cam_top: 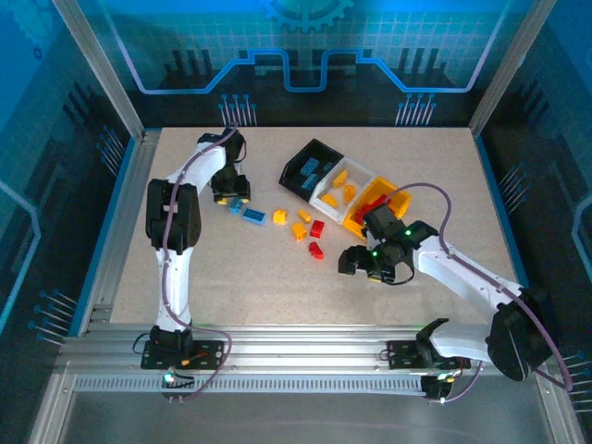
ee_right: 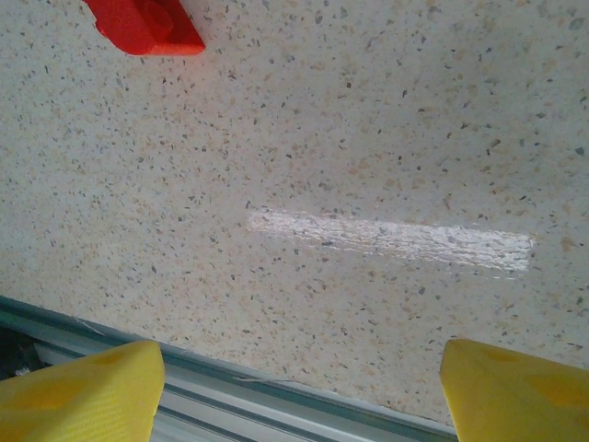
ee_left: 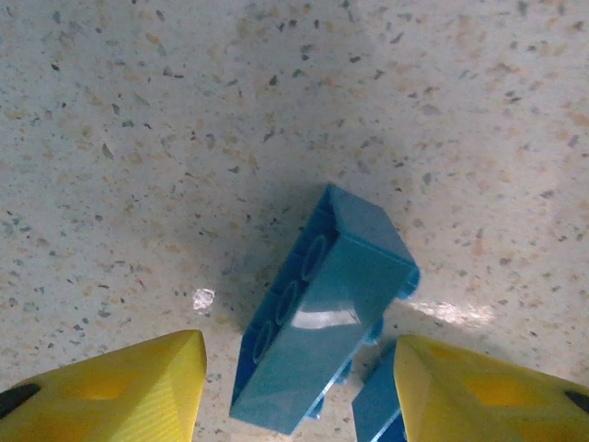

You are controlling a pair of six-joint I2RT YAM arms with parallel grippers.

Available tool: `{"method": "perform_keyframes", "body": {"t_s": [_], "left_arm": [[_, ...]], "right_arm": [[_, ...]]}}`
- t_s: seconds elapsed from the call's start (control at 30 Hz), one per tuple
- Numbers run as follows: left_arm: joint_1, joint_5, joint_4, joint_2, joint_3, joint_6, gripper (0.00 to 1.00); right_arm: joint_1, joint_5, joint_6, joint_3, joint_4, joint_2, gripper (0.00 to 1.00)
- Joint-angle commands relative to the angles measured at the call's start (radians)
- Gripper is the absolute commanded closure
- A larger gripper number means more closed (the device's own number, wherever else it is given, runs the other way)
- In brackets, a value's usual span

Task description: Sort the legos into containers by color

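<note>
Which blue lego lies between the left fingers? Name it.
The blue lego tipped on its side, centred between the left fingers; the other blue lego peeks beside one finger.

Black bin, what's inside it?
Several blue legos lie in the black bin. Anything beneath them is covered, so the count is unclear.

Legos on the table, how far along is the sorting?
Partly done: the black bin, white bin and yellow bin each hold some. The open left gripper straddles a blue brick. Several loose bricks, blue, orange and red, wait on the table.
</note>
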Motion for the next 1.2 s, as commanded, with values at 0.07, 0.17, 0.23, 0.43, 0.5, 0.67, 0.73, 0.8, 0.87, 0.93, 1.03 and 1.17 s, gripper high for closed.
{"method": "perform_keyframes", "body": {"t_s": [0.07,0.17,0.23,0.43,0.5,0.67,0.73,0.8,0.87,0.93,1.03,1.17], "left_arm": [[0.02,0.022,0.021,0.007,-0.021,0.019,0.49],[0.021,0.028,0.036,-0.002,-0.049,0.016,0.55],[0.024,0.036,0.044,-0.009,-0.066,0.01,0.61],[0.031,0.064,0.064,-0.028,-0.112,-0.012,0.64],[0.031,0.074,0.077,-0.045,-0.13,-0.024,0.69],[0.038,0.134,0.108,-0.086,-0.176,-0.066,0.74],[0.044,0.178,0.133,-0.112,-0.204,-0.091,0.75],[0.049,0.225,0.158,-0.144,-0.225,-0.122,0.75],[0.049,0.277,0.188,-0.185,-0.238,-0.17,0.75],[0.049,0.35,0.232,-0.221,-0.246,-0.236,0.74],[0.046,0.511,0.34,-0.257,-0.253,-0.373,0.74],[0.023,0.661,0.538,-0.267,-0.249,-0.573,0.74]], "right_arm": [[0.034,0.019,0.02,0.059,-0.015,0.043,0.2],[0.044,0.017,0.018,0.075,-0.012,0.066,0.2],[0.049,0.014,0.015,0.085,-0.012,0.078,0.2],[0.06,0.018,-0.006,0.11,-0.024,0.094,0.2],[0.06,0.02,-0.013,0.113,-0.03,0.09,0.2],[0.058,0.025,-0.029,0.118,-0.042,0.077,0.2],[0.058,0.024,-0.033,0.114,-0.041,0.071,0.2],[0.055,0.022,-0.036,0.108,-0.041,0.064,0.19],[0.051,0.02,-0.04,0.097,-0.037,0.053,0.19],[0.044,0.016,-0.043,0.085,-0.03,0.044,0.19],[0.034,0.007,-0.04,0.062,-0.017,0.03,0.19],[0.02,0.0,-0.036,0.042,-0.008,0.003,0.19]]}}
